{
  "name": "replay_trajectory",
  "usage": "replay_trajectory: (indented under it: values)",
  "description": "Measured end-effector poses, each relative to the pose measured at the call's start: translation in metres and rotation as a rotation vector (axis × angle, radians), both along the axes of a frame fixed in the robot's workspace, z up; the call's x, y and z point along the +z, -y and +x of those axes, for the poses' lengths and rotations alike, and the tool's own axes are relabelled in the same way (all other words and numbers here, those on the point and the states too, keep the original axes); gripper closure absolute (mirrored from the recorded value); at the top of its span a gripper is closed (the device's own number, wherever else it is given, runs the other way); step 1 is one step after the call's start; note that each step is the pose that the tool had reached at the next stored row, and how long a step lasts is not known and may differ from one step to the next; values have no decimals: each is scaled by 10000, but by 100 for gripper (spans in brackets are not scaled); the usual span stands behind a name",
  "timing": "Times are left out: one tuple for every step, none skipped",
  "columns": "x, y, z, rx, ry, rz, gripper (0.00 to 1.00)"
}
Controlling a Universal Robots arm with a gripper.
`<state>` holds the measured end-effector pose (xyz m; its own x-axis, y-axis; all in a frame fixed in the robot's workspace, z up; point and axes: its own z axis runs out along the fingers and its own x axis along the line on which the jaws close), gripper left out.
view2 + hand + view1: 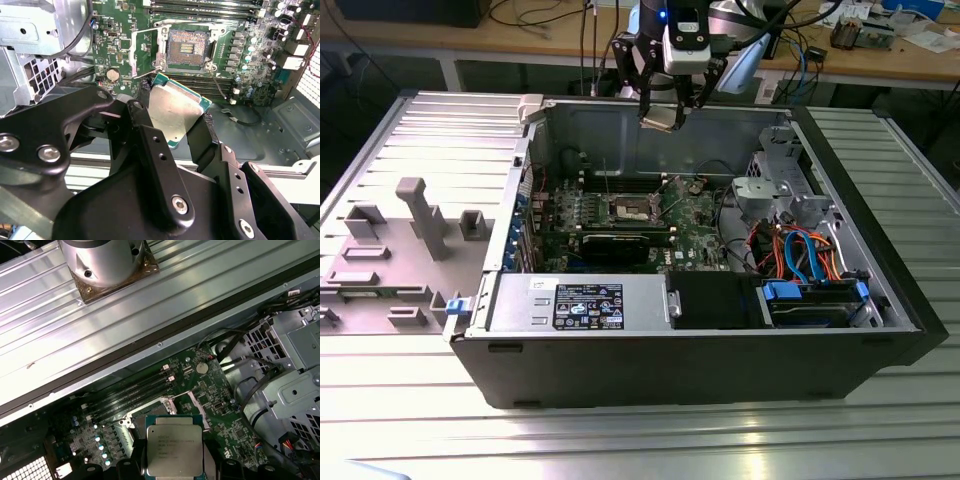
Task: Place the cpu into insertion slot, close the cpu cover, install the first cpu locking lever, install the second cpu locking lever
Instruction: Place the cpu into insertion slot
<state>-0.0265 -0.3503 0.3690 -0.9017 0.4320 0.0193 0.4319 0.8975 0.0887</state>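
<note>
Table (620, 445): ribbed metal, with a wooden workbench (470, 40) behind.
Case (670, 365): lying open on the table, its walls ringing the board (705, 240).
Gripper (661, 112): 2 fingers pinching the cpu (172, 107) by opposite edges.
Cpu: tilted, in clear air over the case rim nearest the arm, well apart from the board.
Slot (187, 47): bare, dark centre showing, just beside the memory slots (200, 7).
Cover (135, 52): raised, at the slot's side.
</note>
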Motion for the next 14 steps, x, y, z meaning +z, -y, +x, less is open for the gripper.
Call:
replay_trajectory:
  values:
    - [0, 0, 0, 0, 0, 0, 46]
    - [0, 0, 0, -1, 0, 0, 46]
    - [0, 0, 0, -2, 0, 0, 46]
    - [0, 0, 0, -2, 0, 0, 46]
    - [0, 0, 0, -2, 0, 0, 46]
    - [0, 0, 0, -1, 0, 0, 46]
    - [0, 0, 0, -6, 0, 0, 46]
    - [0, 0, 0, -12, 0, 0, 46]
    - [0, 0, 0, -34, 0, 0, 46]
    - [0, 0, 0, -52, -1, 0, 46]
    - [0, 0, 0, -82, 0, 0, 46]
    - [0, 0, 0, -117, 0, 0, 46]
    - [0, 0, 0, -153, 0, 0, 46]
    - [0, 0, 0, -236, 0, -1, 46]
